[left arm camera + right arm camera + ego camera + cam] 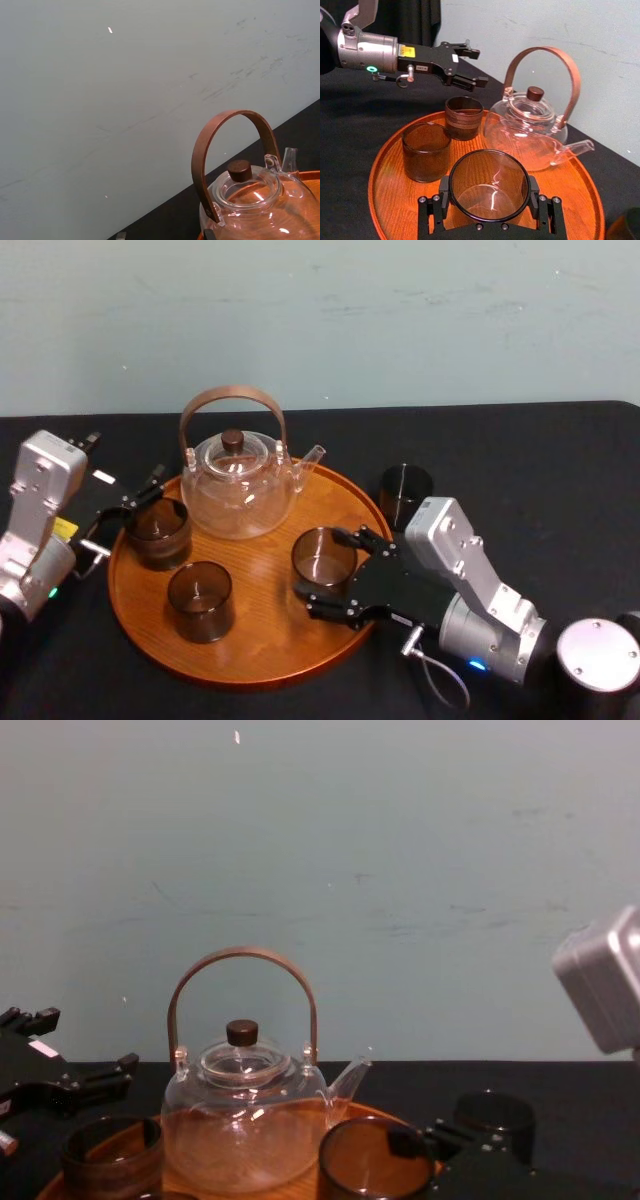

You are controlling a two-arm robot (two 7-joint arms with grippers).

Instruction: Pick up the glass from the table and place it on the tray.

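Our right gripper (330, 573) straddles one glass (322, 558) standing on the tray (260, 660); we cannot tell whether it grips. Past its tips stand two more glasses (200, 600) and one teapot (240, 485). A fourth glass (405, 495) sits on the table (540, 470) beside its wrist. Our left gripper (150, 490), spread apart, hangs opposite, by the farthest glass (158, 530).

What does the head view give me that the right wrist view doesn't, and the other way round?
Head view adds: the whole rim of the tray and the whole of a fourth glass standing on the table, right of the tray. Right wrist view adds: a close look at the right gripper around the near glass on the tray. Shared: the teapot, the far glass beside it, a third glass, and the open left gripper near the far glass.
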